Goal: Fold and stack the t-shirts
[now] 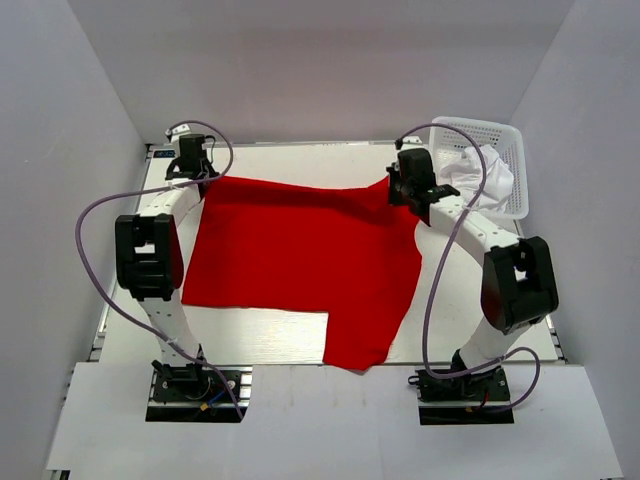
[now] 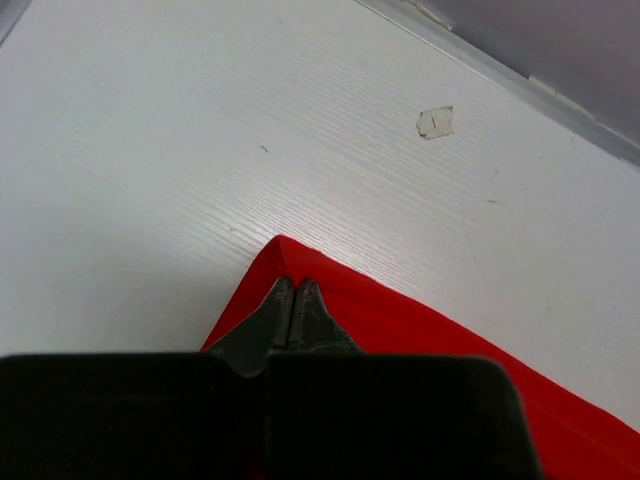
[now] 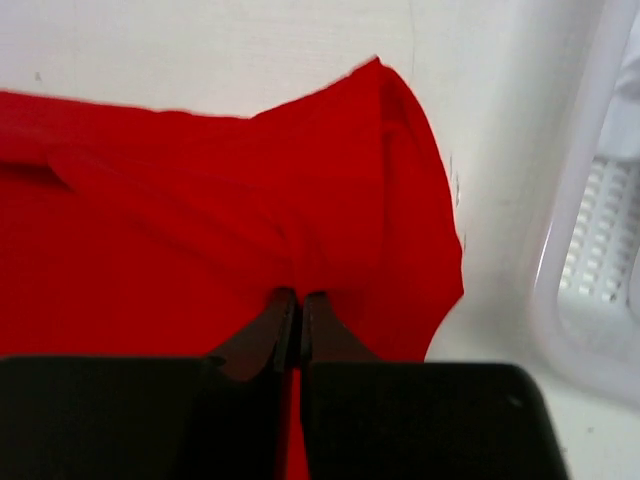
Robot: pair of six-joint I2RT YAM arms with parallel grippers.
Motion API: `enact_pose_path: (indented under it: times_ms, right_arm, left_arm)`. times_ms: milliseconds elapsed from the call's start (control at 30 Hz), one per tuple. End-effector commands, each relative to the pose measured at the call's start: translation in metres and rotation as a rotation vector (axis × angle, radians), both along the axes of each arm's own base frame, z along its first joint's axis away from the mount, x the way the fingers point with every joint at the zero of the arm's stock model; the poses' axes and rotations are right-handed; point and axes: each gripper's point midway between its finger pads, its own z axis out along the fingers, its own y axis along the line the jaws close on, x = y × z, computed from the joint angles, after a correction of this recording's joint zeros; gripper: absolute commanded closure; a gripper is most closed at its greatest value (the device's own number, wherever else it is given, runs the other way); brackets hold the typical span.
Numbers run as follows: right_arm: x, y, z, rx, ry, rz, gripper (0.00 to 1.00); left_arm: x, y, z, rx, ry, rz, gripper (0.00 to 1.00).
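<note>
one red t-shirt [image 1: 300, 260] lies spread on the white desk [image 1: 290, 160], to the left of the basket [image 1: 505, 135]. its cloth is matte and mostly flat. it forms a broad panel, with a narrower flap running from the side closer to the basket toward the arm bases. its far edge is drawn nearly straight between the two arms. the one basket is rectangular white plastic with slotted lattice walls, and it holds crumpled white fabric [image 1: 482, 170]; how many pieces cannot be told.

there are two end effectors. the left end effector [image 2: 295, 285] is at the shirt's far corner, the one farthest from the basket. its dark tapered fingers are pressed together on the pointed tip of that corner. the right end effector [image 3: 290, 297] is at the far corner just beside the basket. its fingers are closed tight on a gathered fold of red cloth, with soft creases fanning out from the pinch.

the desk surface shows a fine ribbed grain, and one small pale scrap [image 2: 434, 122] is stuck to it.
</note>
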Motion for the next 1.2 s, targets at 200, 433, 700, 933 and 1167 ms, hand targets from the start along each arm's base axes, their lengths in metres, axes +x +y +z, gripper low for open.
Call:
enact_pose_path:
  times_ms: [200, 433, 700, 933, 1167]
  right_arm:
    - [-0.068, -0.003, -0.041, 0.044, 0.165, -0.002, 1.0]
    - [-0.139, 0.016, -0.09, 0.154, 0.348, 0.028, 1.0]
    - [-0.143, 0.015, -0.056, 0.202, 0.162, 0.041, 0.39]
    - [-0.075, 0.006, -0.015, 0.117, 0.01, -0.105, 0.12]
    - [-0.02, 0.025, -0.02, 0.123, 0.008, -0.144, 0.1]
  left_arm:
    - [-0.06, 0.018, -0.002, 0.001, 0.047, 0.067, 1.0]
    - [-0.108, 0.007, -0.058, -0.086, 0.225, 0.09, 0.62]
    - [-0.108, 0.003, -0.012, -0.122, 0.157, 0.095, 0.0]
    - [-0.059, -0.016, 0.028, -0.137, 0.05, -0.032, 0.0]
    - [-0.007, -0.046, -0.008, -0.236, 0.08, -0.175, 0.0]
